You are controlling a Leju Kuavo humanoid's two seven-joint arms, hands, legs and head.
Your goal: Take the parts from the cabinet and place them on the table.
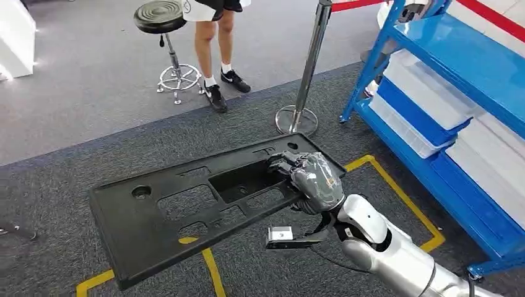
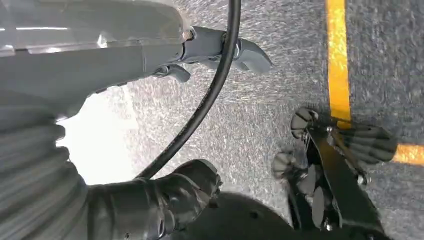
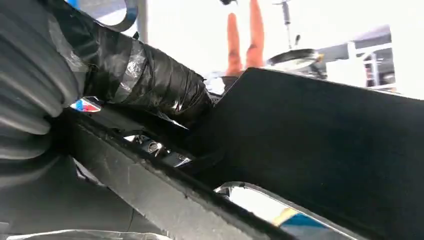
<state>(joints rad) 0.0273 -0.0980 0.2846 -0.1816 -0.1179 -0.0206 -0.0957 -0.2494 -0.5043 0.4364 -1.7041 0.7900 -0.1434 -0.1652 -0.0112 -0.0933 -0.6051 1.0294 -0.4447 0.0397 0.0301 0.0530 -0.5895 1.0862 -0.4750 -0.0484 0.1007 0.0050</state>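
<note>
the right arm reaches forward and to the left, its right hand (image 1: 314,179) gripping the near-right edge of the large black panel (image 1: 186,210), fingers hooked into a cutout. the panel hangs level above the grey carpet, beside the blue cabinet (image 1: 470,68). the left hand (image 2: 150,200) hangs over the carpet with fingers extended, holding nothing.

Blue shelf (image 1: 458,68) right; pole (image 1: 309,68) ahead

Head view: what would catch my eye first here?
A big flat black panel with cut-out holes, held in mid-air above the grey carpet by the robot's right hand gripping its edge. To the right stands a blue cabinet with white bins; at the top a person's legs beside a black stool.
</note>
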